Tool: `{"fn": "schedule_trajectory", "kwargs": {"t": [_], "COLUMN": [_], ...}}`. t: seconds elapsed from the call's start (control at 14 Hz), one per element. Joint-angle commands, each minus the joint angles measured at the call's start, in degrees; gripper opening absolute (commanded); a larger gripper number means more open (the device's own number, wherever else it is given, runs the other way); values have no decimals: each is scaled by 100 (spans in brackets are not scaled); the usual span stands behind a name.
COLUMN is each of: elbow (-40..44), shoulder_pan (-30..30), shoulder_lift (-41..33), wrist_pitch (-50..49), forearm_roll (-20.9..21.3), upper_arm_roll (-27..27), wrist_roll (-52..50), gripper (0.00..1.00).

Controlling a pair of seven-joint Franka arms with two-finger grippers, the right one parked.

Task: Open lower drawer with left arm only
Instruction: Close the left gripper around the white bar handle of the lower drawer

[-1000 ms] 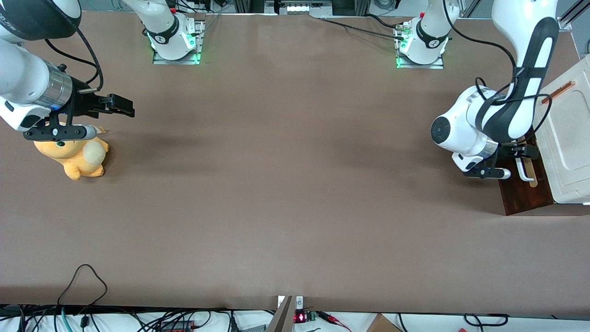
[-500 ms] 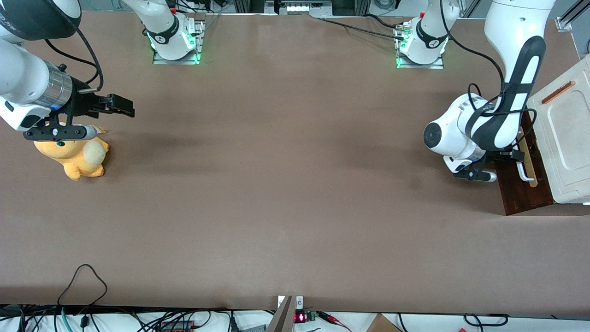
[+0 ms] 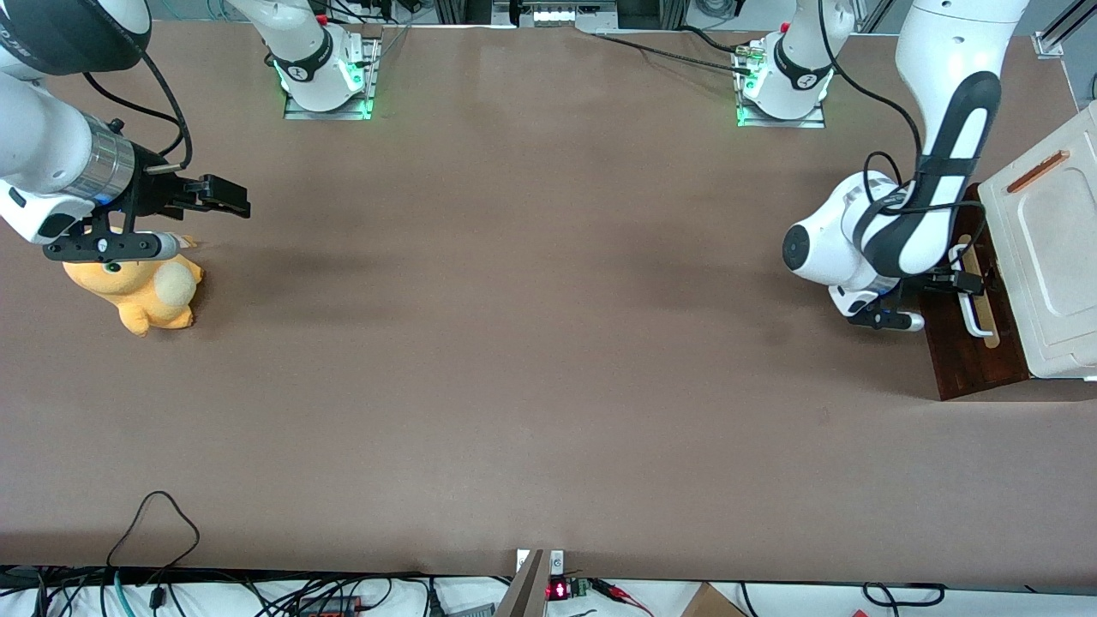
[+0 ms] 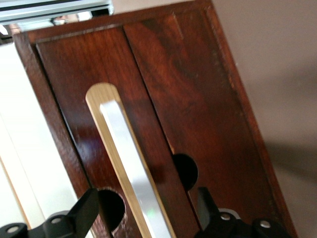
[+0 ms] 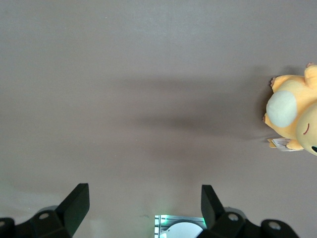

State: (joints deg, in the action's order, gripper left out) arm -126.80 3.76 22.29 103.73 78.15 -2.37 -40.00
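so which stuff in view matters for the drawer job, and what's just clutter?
Job:
- lower drawer, dark wood front
- its white handle
- left arm's hand, open, fingers either side of the handle

Just lying about:
- orange plush toy at the parked arm's end
- cream panel above the drawer

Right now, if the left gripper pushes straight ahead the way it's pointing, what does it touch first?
Probably the white bar handle of the lower drawer: the open left gripper straddles it, fingers apart either side. Depth is unclear.

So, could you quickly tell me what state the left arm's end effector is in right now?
Left arm's end effector: open, one finger on each side of the lower drawer's white bar handle, not closed on it.
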Motion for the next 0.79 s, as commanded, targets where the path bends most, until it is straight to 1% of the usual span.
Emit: {"fn": "schedule_trajectory", "kwargs": {"t": [0.0, 0.07, 0.21, 0.36, 0.57, 0.64, 0.71], "elbow": [-249, -249, -266, -266, -266, -249, -249], "shoulder_pan": [143, 143, 134, 125, 108, 99, 99], "shoulder_lift": [-146, -146, -145, -146, -111, -67, -32], "wrist_pitch": [-151, -151, -247, -301, -266, -257, -257], "forearm_roll": [288, 436, 534, 578, 666, 666, 675], "upper_arm_roll": [26, 26, 26, 35, 79, 79, 88], "wrist_roll": [-254, -288, -438, -482, -491, -508, -534], "gripper": [94, 94, 94, 84, 82, 77, 77]}}
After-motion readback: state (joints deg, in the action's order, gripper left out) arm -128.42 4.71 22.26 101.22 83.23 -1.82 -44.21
